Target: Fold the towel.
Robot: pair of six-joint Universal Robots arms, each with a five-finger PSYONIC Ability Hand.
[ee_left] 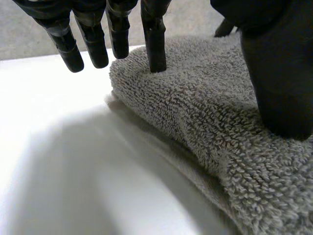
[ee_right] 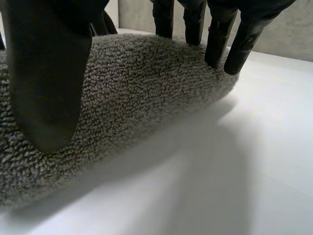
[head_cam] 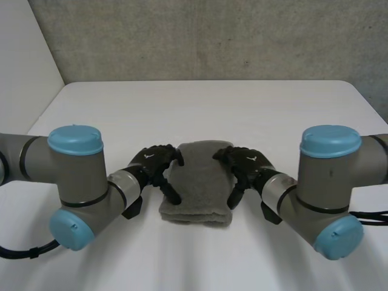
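Note:
A grey towel (head_cam: 199, 182) lies folded into a thick narrow stack in the middle of the white table (head_cam: 200, 109). My left hand (head_cam: 156, 165) stands over the towel's left edge with straight fingers and thumb, open. In the left wrist view one of its fingers (ee_left: 154, 44) touches the towel (ee_left: 205, 122) and the thumb rests on the top. My right hand (head_cam: 244, 167) mirrors it at the right edge, open. In the right wrist view its fingers (ee_right: 217, 41) touch the far part of the towel (ee_right: 142, 83) and the thumb presses the pile.
The table's far edge meets a grey wall (head_cam: 212, 36). Both arms (head_cam: 79, 182) reach in from the left and right sides.

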